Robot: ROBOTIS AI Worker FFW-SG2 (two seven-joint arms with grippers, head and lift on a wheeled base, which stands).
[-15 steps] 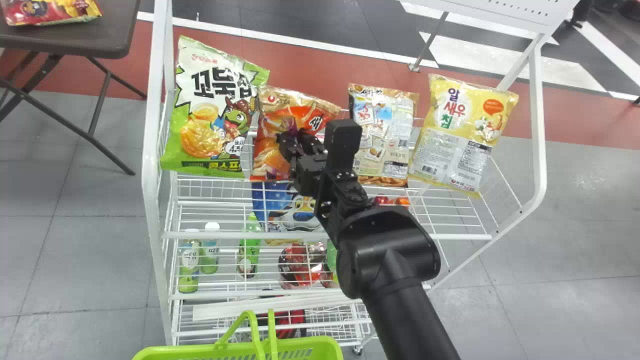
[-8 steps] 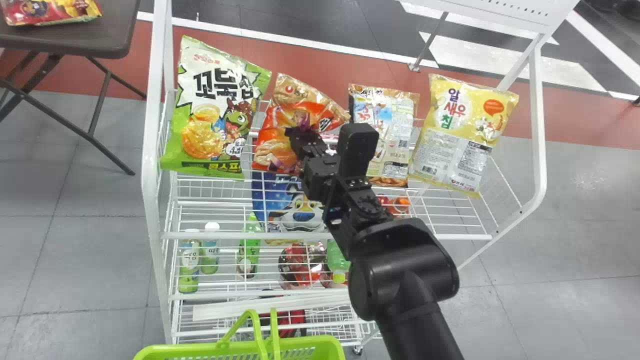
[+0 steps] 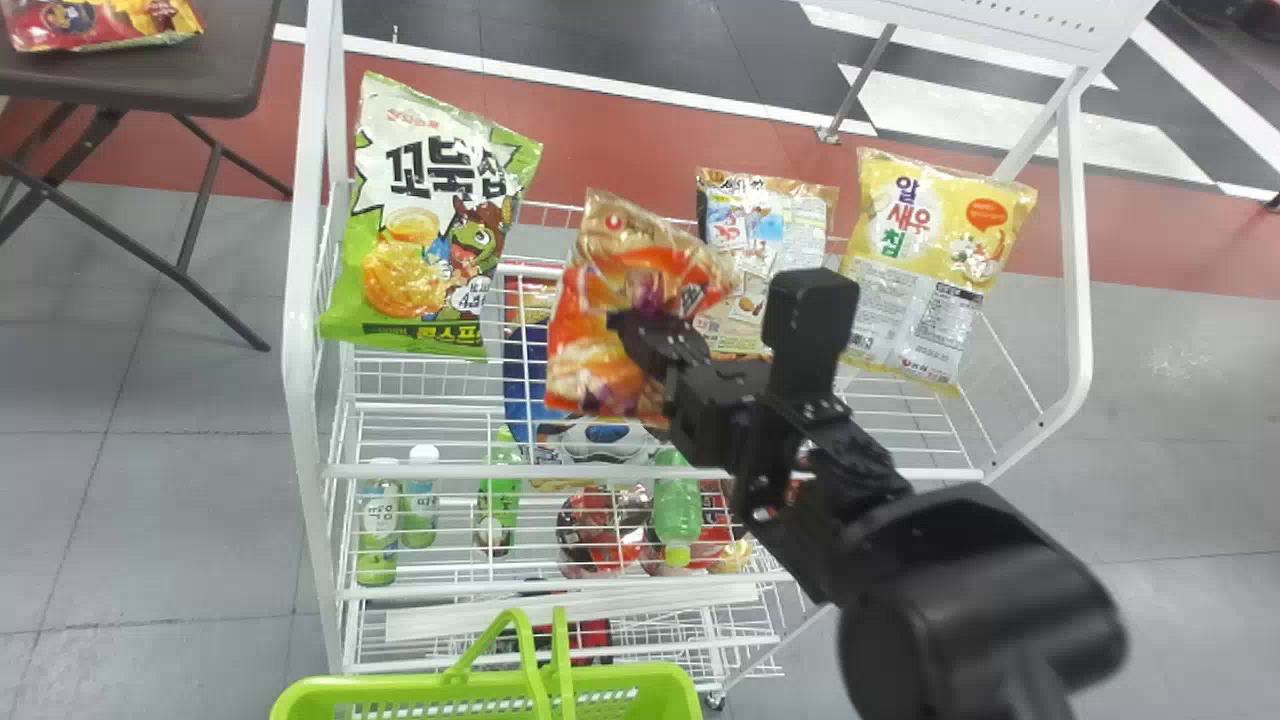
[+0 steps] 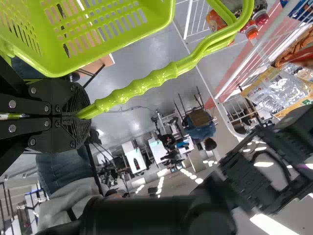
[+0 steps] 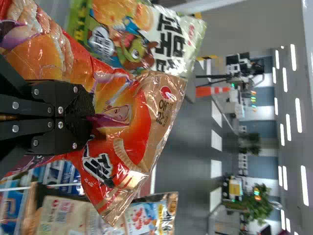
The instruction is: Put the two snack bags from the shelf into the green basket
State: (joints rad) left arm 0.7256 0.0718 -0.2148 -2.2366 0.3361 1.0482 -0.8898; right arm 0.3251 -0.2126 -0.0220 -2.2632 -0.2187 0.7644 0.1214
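My right gripper (image 3: pixel 640 325) holds the orange snack bag (image 3: pixel 600 345) above the shelf rack, tilted, in front of the brown bag. In the right wrist view the gripper (image 5: pixel 92 117) is shut on the front of the orange snack bag (image 5: pixel 151 112), its film puckered at the grip. The green basket (image 3: pixel 480 690) is at the bottom edge of the head view. My left gripper (image 4: pixel 80 115) is shut on the handle of the green basket (image 4: pixel 146 29) in the left wrist view.
The white rack (image 3: pixel 305 330) carries a green bag (image 3: pixel 430 240) at left, a brown bag (image 3: pixel 770 215) and a yellow bag (image 3: pixel 920 265) at right. Bottles (image 3: pixel 378 525) stand lower down. A dark table (image 3: pixel 200 80) is at the upper left.
The orange bag has come away from its place with my right gripper, first tilting to the right, then moving right and toward the robot. The basket has shifted slightly right.
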